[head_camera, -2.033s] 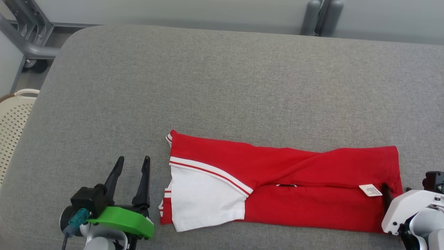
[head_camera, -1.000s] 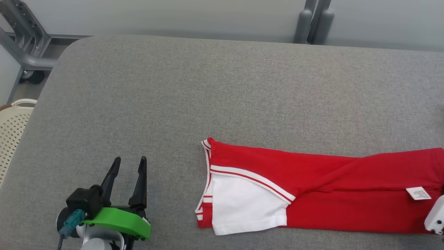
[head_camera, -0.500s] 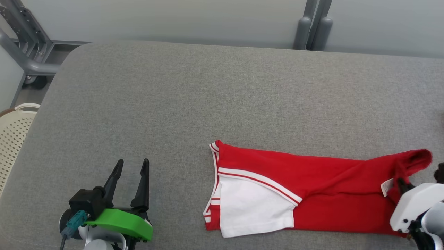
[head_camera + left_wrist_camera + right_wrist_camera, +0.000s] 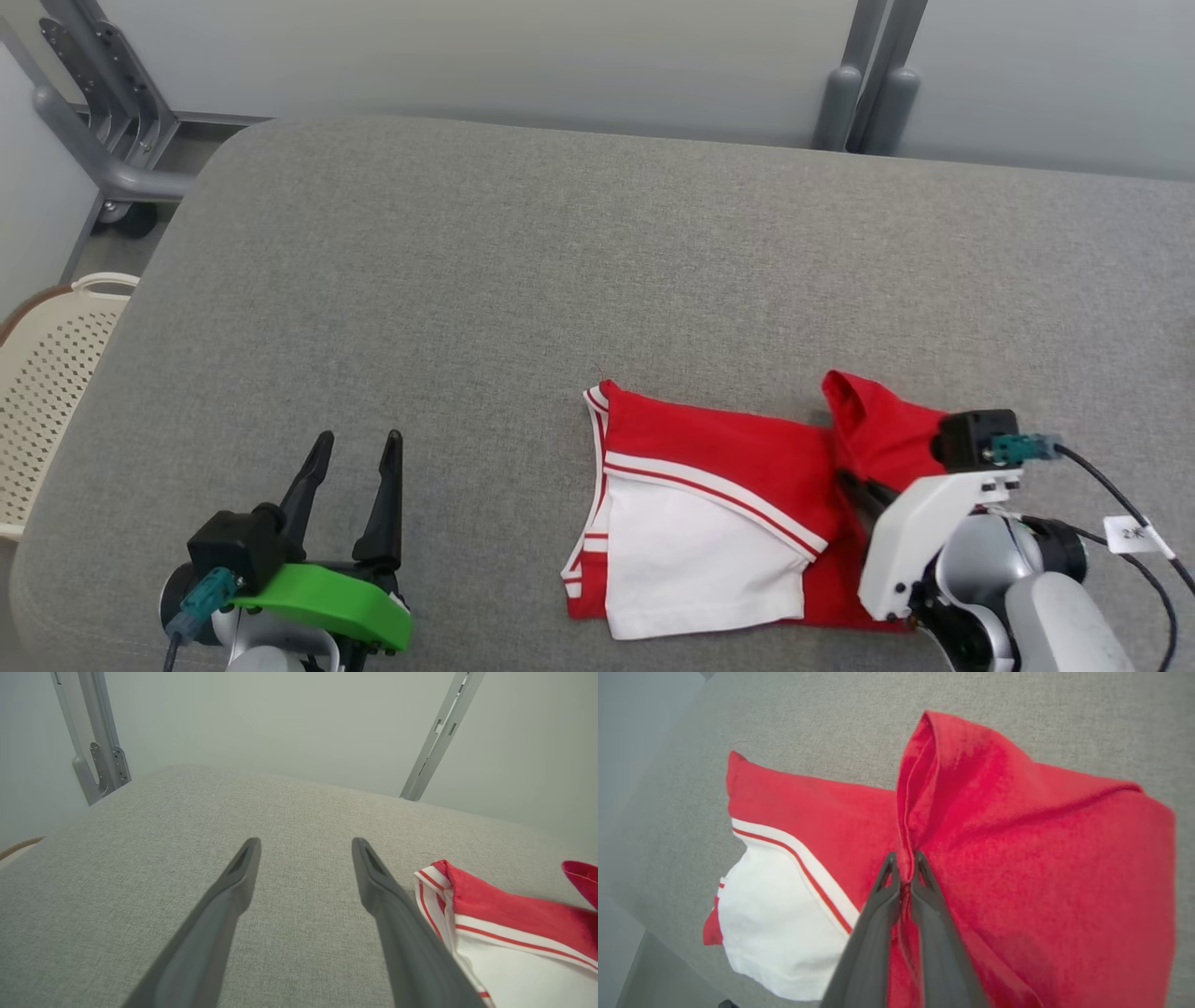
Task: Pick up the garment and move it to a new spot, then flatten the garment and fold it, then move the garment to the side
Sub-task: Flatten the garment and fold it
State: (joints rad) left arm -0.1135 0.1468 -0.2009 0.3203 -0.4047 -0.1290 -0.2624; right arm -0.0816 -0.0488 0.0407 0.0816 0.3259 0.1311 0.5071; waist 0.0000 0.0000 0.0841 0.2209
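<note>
Currently: grey tabletop (image 4: 467, 233); shirt (image 4: 709, 448) lies at its near edge, soft, light, limp; best pinched at a hem. Right gripper (image 4: 905, 856) fingers clamp its raised red fold; left gripper (image 4: 360, 437) fingers spread wide, empty.

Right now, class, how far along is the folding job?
Done: the garment lies flattened on the cushion, white sleeve folded in. In hand: the right gripper, shut on the red end, holds it lifted over the rest. Left: finishing the fold, moving it aside; the left gripper is open.
</note>
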